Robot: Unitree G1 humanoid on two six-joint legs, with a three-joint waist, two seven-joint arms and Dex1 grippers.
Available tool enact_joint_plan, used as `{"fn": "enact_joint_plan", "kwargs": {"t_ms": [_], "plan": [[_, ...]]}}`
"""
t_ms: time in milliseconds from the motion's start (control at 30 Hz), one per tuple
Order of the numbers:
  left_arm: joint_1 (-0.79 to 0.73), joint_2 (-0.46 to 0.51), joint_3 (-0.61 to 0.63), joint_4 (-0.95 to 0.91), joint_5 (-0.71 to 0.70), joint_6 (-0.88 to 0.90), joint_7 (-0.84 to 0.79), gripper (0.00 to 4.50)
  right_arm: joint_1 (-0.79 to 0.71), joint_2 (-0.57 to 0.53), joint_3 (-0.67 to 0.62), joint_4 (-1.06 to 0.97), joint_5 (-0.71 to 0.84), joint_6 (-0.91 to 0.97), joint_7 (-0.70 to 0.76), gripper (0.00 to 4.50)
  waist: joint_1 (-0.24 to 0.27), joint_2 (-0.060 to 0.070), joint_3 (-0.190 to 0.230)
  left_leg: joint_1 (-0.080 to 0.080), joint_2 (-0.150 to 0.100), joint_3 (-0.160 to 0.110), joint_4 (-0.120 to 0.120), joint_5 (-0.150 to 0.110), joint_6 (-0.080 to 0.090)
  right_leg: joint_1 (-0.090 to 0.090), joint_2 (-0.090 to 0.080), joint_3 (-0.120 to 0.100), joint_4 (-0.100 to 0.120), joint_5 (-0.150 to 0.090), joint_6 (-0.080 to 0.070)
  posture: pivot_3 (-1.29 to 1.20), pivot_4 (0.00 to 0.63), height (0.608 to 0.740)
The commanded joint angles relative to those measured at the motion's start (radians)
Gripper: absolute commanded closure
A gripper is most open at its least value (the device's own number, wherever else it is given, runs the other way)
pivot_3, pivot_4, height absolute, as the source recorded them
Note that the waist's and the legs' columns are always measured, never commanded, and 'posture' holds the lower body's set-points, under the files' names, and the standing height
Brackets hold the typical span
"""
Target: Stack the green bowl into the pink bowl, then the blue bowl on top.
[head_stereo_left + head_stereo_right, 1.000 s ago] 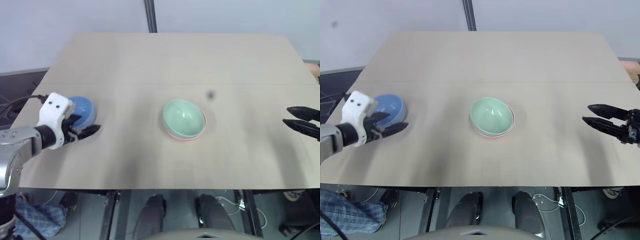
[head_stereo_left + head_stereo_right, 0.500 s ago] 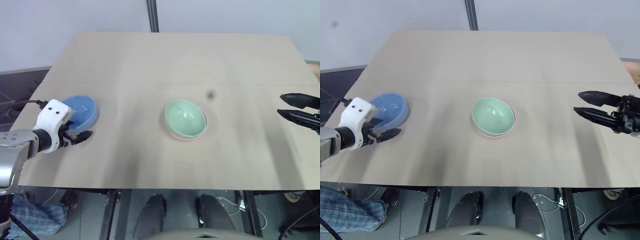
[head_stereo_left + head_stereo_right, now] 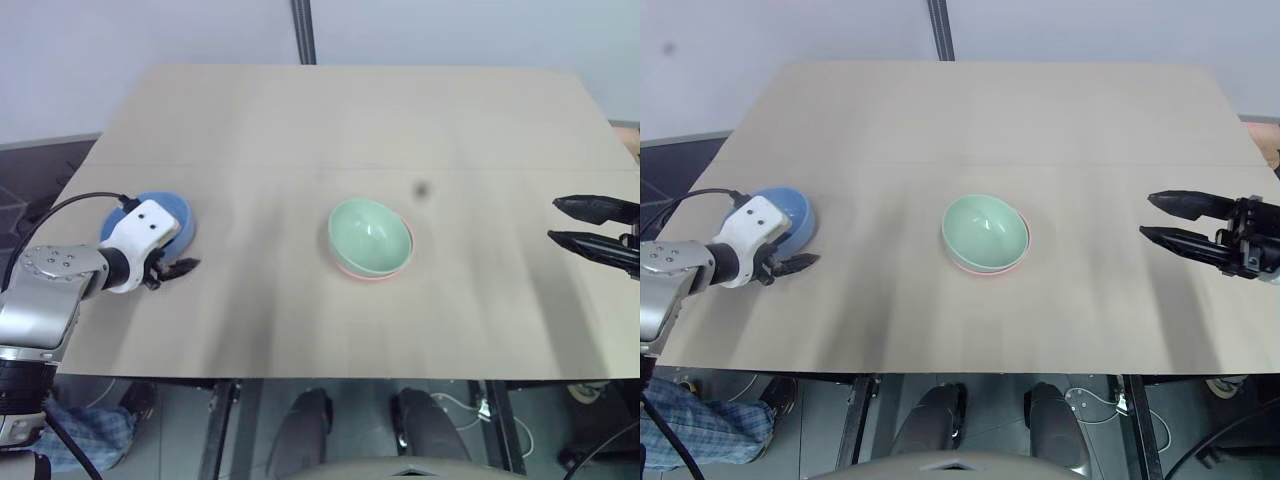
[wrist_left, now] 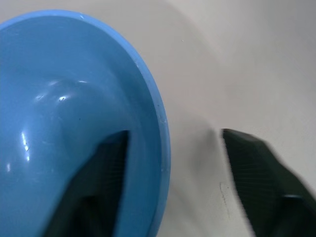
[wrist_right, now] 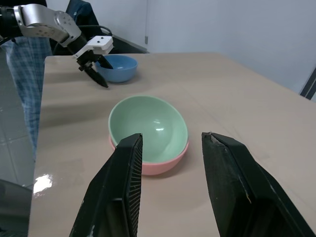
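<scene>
A: The pale worktop (image 3: 330, 120) is sitting against a grey wall. At its left edge, the left tool (image 4: 170, 163) is straddling the blue bowl (image 3: 790, 215)'s rim, one finger inside and one outside (not yet pinching, I judge), probably readying a lift.

B: And mid-worktop?

A: The green bowl (image 3: 369, 233) is already nesting in the pink bowl (image 5: 163, 160), whose body is mostly hidden. At the right, the right tool (image 3: 1165, 218) is hovering parted, holding nothing, seemingly waiting clear.
</scene>
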Motion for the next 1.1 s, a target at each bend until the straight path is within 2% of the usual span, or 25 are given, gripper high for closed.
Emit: {"fn": "enact_joint_plan", "kwargs": {"t_ms": [33, 133, 267, 400, 533, 667, 867, 1100], "plan": [[-0.052, 0.016, -0.003, 0.042, 0.027, -0.055, -0.024, 3.21, 0.003, -0.018, -0.039, -0.006, 0.017, -0.034, 0.017, 2.49, 0.0, 0.0, 0.0, 0.0, 0.0, 0.0, 0.0, 0.0, 0.0, 0.0, 0.0, 0.0, 0.0, 0.0, 0.0, 0.0, 0.15, 0.74], [-0.077, 0.021, -0.022, 0.076, 0.054, -0.098, -0.038, 4.43, 0.01, -0.021, -0.04, -0.003, 0.015, -0.043, 0.019, 2.49, 0.0, 0.0, 0.0, 0.0, 0.0, 0.0, 0.0, 0.0, 0.0, 0.0, 0.0, 0.0, 0.001, 0.0, 0.0, 0.0, 0.15, 0.74], [-0.133, 0.037, -0.061, 0.143, 0.102, -0.231, -0.092, 4.43, 0.019, -0.028, -0.048, 0.006, 0.011, -0.051, 0.027, 2.49, 0.0, 0.0, 0.0, 0.0, 0.0, 0.0, 0.0, 0.0, 0.0, 0.0, 0.0, 0.0, 0.0, 0.0, 0.0, 0.0, 0.15, 0.74], [-0.305, 0.021, -0.113, 0.232, 0.117, -0.386, -0.195, 4.43, 0.022, -0.033, -0.047, 0.015, 0.009, -0.057, 0.028, 2.49, 0.006, -0.002, 0.001, 0.0, 0.0, 0.0, 0.001, 0.0, 0.0, 0.0, 0.0, -0.001, 0.001, 0.0, 0.0, 0.0, 0.15, 0.74], [-0.56, -0.066, -0.217, 0.309, 0.119, -0.568, -0.374, 4.43, 0.013, -0.038, -0.036, 0.022, 0.009, -0.061, 0.029, 2.49, 0.013, -0.002, 0.001, -0.002, -0.001, -0.001, 0.003, 0.0, 0.0, 0.001, 0.0, -0.002, 0.001, 0.0, 0.0, 0.0, 0.15, 0.74], [-0.696, -0.155, -0.29, 0.327, 0.098, -0.685, -0.545, 4.43, 0.01, -0.043, -0.037, 0.025, 0.008, -0.062, 0.031, 2.49, 0.003, -0.002, 0.001, -0.002, -0.002, 0.0, 0.003, 0.0, 0.0, 0.001, 0.0, -0.001, 0.0, 0.0, 0.0, 0.0, 0.15, 0.74], [-0.742, -0.273, -0.38, 0.282, 0.049, -0.838, -0.753, 4.43, 0.013, -0.049, -0.041, 0.025, 0.009, -0.067, 0.027, 2.49, -0.017, -0.002, 0.001, -0.002, 0.0, 0.0, 0.003, 0.0, 0.0, 0.0, 0.001, 0.0, 0.0, 0.0, 0.0, 0.0, 0.15, 0.74], [-0.819, -0.356, -0.504, 0.302, -0.001, -1.004, -0.782, 4.43, 0.01, -0.056, -0.044, 0.022, 0.01, -0.064, 0.019, 2.49, -0.01, -0.003, 0.002, -0.002, -0.001, 0.0, 0.005, 0.0, 0.0, 0.001, 0.001, 0.0, 0.001, 0.0, 0.0, 0.0, 0.15, 0.74]]}}
